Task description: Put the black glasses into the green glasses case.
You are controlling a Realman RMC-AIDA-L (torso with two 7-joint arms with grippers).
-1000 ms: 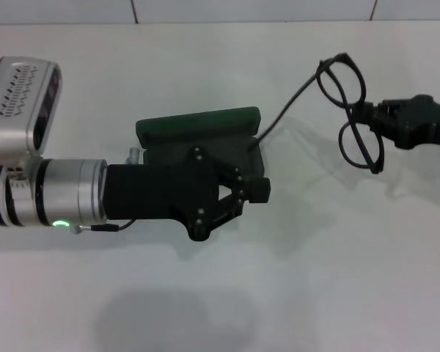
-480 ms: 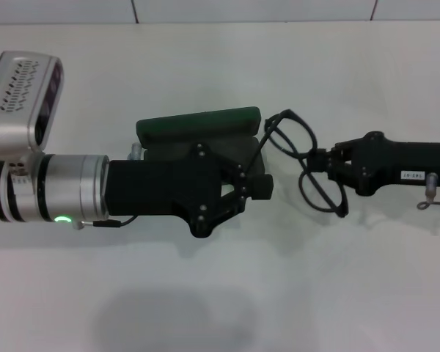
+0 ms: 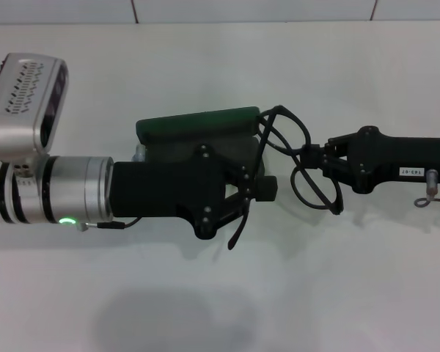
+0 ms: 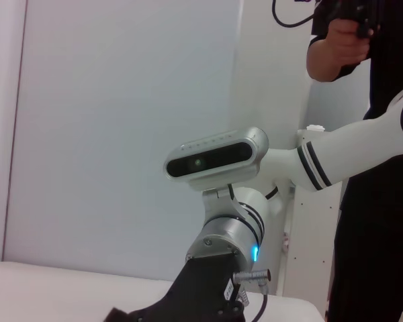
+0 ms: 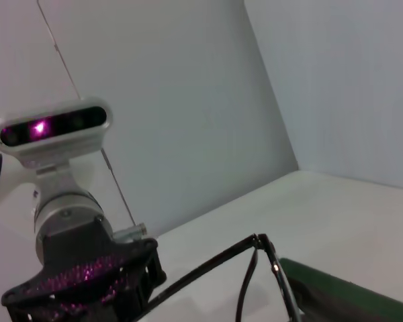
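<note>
Thin oval-lensed black glasses [image 3: 297, 165] pinched by right claw [image 3: 317, 160], left claw [image 3: 260, 192] closed above green glasses case [image 3: 198, 125]

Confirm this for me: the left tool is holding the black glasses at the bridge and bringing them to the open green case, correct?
Not quite. The right tool holds the black glasses at the bridge; the left tool is at the green glasses case. The head view shows it.

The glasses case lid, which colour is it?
Dark green; the green glasses case shows best in the head view.
</note>
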